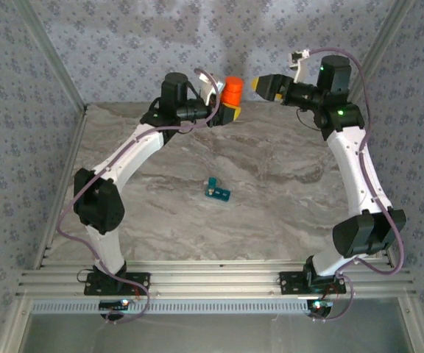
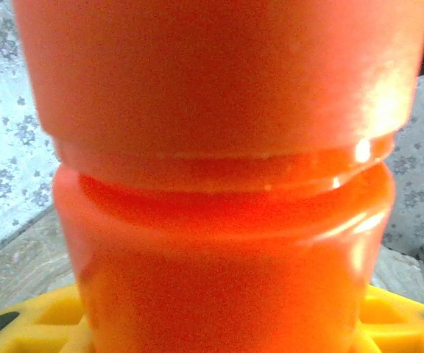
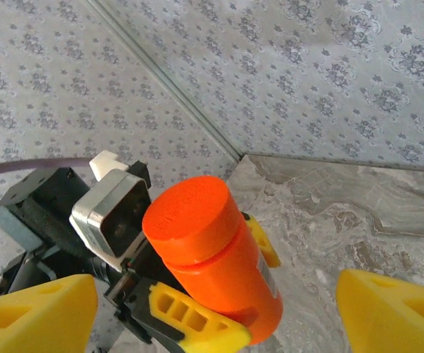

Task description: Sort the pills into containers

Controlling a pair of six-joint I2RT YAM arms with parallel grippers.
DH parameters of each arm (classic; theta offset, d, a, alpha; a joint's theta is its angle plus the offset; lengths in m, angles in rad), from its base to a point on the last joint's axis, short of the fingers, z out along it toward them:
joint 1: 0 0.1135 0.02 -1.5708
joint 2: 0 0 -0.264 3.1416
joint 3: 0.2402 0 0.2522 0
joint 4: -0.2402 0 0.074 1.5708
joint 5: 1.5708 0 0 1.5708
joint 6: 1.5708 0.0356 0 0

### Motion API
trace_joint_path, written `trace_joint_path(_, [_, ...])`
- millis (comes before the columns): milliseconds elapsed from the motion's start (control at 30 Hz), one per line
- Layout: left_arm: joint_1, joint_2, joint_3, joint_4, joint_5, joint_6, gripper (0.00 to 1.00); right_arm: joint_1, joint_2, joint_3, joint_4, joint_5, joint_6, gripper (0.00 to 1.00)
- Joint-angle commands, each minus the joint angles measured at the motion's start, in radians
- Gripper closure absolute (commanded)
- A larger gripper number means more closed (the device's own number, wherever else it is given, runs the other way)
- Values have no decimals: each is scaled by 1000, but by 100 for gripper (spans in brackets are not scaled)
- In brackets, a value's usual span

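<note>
**Bottle up at the far end, pill box alone mid-table**

We're looking down from above, and the left gripper (image 1: 231,109) is up at the far end of the table (image 1: 285,220) with the orange bottle (image 1: 233,90) clamped between its yellow fingers. The bottle stands upright in that grip, cap on top. From the right wrist camera we see those fingers pinching the bottle's lower body, one on each side, with the cap well clear above them. In the left wrist camera, the orange wall sits right against the lens, with yellow finger pads at the bottom edge.

Over to the right gripper (image 1: 260,85): it hangs a little higher, pointing at the bottle from the right, near it but not touching. Its own yellow fingers (image 3: 35,312) are spread wide apart, with nothing between them.

And the teal pill box (image 1: 217,192)? We find it lying on the marble near the middle of the table, well apart from both grippers. It's too small for us to tell how its lids stand.
</note>
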State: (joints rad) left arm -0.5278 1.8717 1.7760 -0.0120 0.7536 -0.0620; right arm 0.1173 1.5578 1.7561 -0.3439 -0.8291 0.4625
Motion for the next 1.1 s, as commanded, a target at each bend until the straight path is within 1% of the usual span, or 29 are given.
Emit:
trace_joint_path(0, [-2, 7, 71, -19, 125, -10, 100, -25, 6, 47, -13, -91, -51, 14])
trace_joint_path(100, [-3, 32, 106, -58, 178, -17, 100, -28, 53, 95, -27, -115, -52, 14])
trace_joint_path(200, [-7, 48, 136, -92, 200, -15, 100, -14, 94, 138, -30, -120, -47, 13])
trace_joint_path(433, [-16, 61, 160, -112, 211, -9, 100, 49, 160, 234, -70, -110, -58, 12])
trace_joint_path(600, [-20, 66, 169, -125, 214, -2, 100, 72, 176, 247, -92, -103, -66, 13])
trace_joint_path(833, [-19, 66, 169, -134, 217, 4, 100, 80, 179, 240, -129, -106, -88, 19])
trace_joint_path(933, [-20, 67, 169, -133, 216, 2, 100, 85, 179, 234, -135, -107, -92, 23])
trace_joint_path(1000, [-20, 67, 169, -134, 216, 3, 100, 88, 178, 229, -140, -107, -95, 28])
trace_joint_path(1067, [-20, 69, 198, -136, 218, 3, 100, 91, 176, 226, -142, -105, -96, 37])
